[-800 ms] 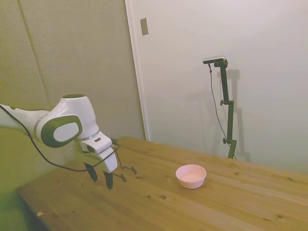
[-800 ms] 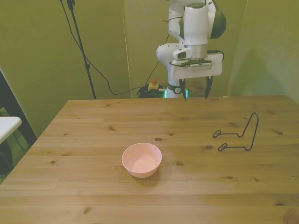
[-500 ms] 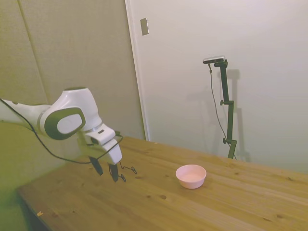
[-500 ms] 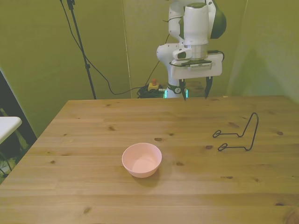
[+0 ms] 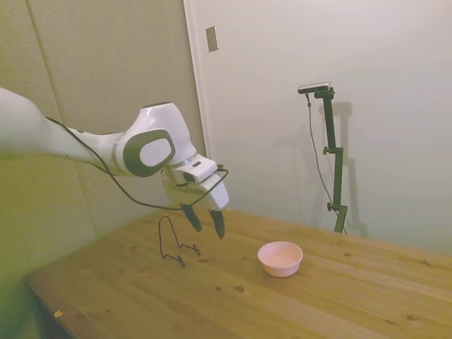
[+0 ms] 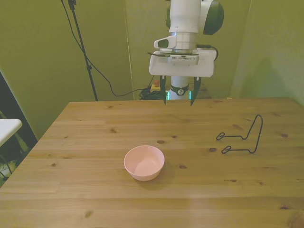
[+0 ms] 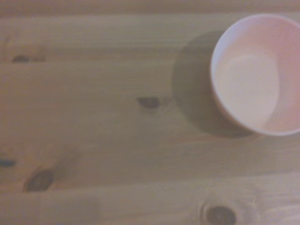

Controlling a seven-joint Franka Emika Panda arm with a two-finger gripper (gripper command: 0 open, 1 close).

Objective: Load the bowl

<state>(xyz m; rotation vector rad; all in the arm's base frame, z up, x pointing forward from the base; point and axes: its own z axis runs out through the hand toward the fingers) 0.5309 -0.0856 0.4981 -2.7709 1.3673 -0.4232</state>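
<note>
Bowl (image 6: 144,162) on table (image 6: 71,190), lower centre of front view; gripper (image 6: 178,97) above, upper centre, well apart.
Fingers spread, empty; rack (image 6: 242,137) at right; bowl cut off in wrist view.

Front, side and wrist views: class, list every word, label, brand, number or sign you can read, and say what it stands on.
None can be read in any view.
The gripper housing shows a ribbed strip, no legible lettering.
The bowl, the wire rack and the table are plain.
The wall plate in the side view carries no text.
</note>
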